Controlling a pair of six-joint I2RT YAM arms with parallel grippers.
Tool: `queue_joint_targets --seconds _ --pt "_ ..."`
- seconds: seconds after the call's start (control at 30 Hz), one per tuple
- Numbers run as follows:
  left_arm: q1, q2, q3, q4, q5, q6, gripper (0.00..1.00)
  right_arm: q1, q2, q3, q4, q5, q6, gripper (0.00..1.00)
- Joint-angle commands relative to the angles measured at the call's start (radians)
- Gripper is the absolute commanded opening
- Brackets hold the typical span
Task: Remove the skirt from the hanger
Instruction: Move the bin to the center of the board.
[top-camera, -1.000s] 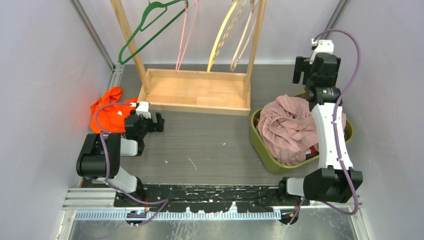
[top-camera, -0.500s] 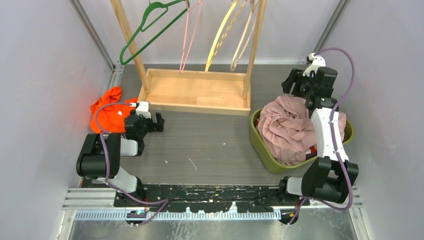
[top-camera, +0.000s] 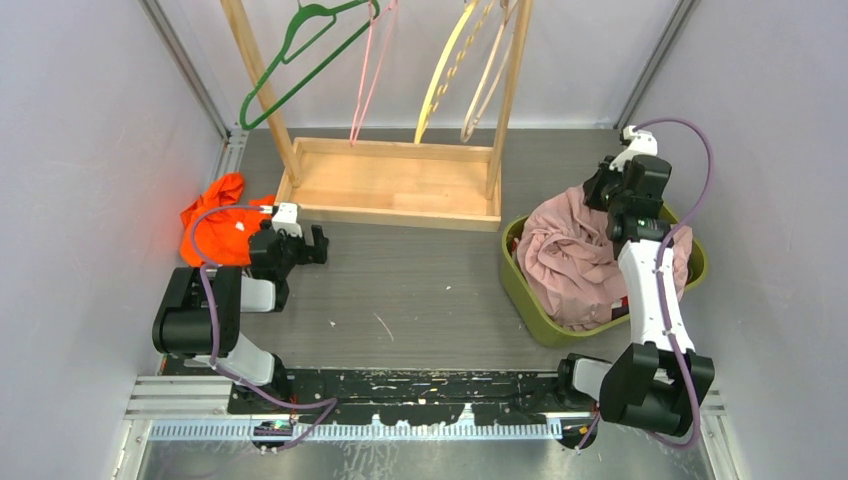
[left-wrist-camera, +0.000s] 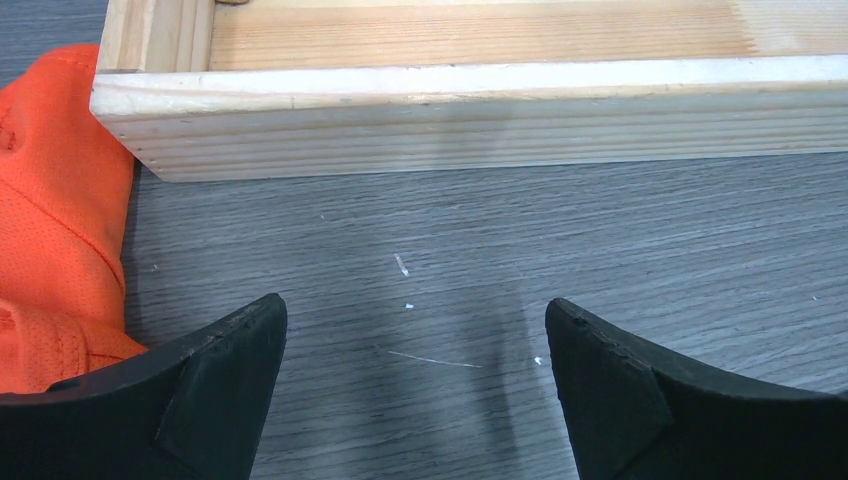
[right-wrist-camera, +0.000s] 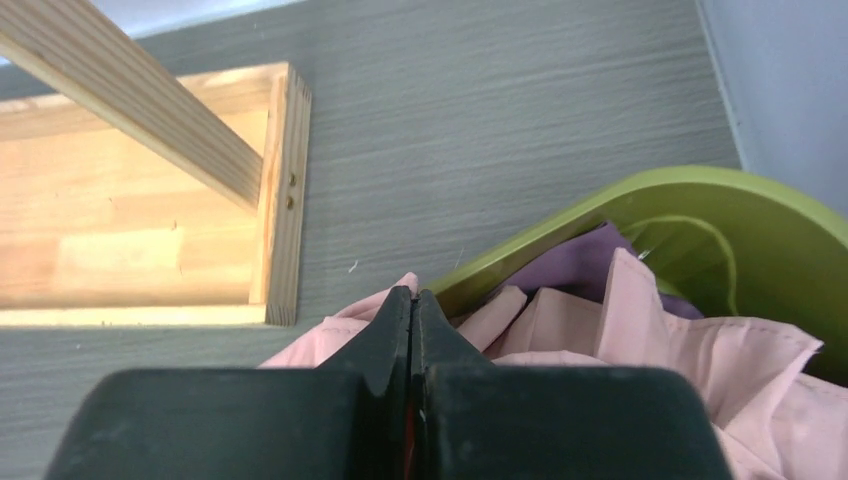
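The pink skirt lies crumpled in the green basket, off any hanger. My right gripper hovers over the skirt's far edge. In the right wrist view its fingers are pressed together with nothing seen between them, and the skirt and the basket rim lie just beyond. The green hanger, pink hanger, yellow hanger and cream hanger hang bare on the rack. My left gripper rests low over the table, open and empty.
The wooden rack base stands at the back centre, its front edge just ahead of the left gripper. An orange garment lies left of that gripper. A purple cloth shows under the skirt. Grey walls close in both sides.
My right arm has drawn back from the far right corner to the basket's far rim, and its jaws have gone from open to shut. The left arm has not moved.
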Motion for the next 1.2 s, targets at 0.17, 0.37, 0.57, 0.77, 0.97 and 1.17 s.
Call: queue_joint_targets --seconds 0.17,0.37,0.57,0.77,0.97,1.17 --pt "0.005 -0.008 0.024 0.047 -0.014 -0.003 0.99 0.059 -0.074 0.160 -0.071 0.087 -0.027 0.21" --pt "0.005 -0.009 0.025 0.047 -0.014 -0.003 0.99 0.155 -0.156 0.245 -0.226 0.188 -0.022 0.29" --pt "0.005 -0.008 0.025 0.047 -0.014 -0.003 0.99 0.223 -0.252 0.257 -0.350 0.268 -0.046 0.59" --pt "0.004 -0.007 0.025 0.047 -0.014 -0.003 0.99 0.253 -0.332 0.274 -0.521 0.364 0.063 0.38" --pt "0.004 -0.008 0.025 0.047 -0.014 -0.003 0.99 0.253 -0.384 0.246 -0.727 0.367 0.173 0.01" --pt "0.004 -0.007 0.025 0.049 -0.015 -0.003 0.99 0.262 -0.416 0.122 -0.760 0.393 0.257 0.01"
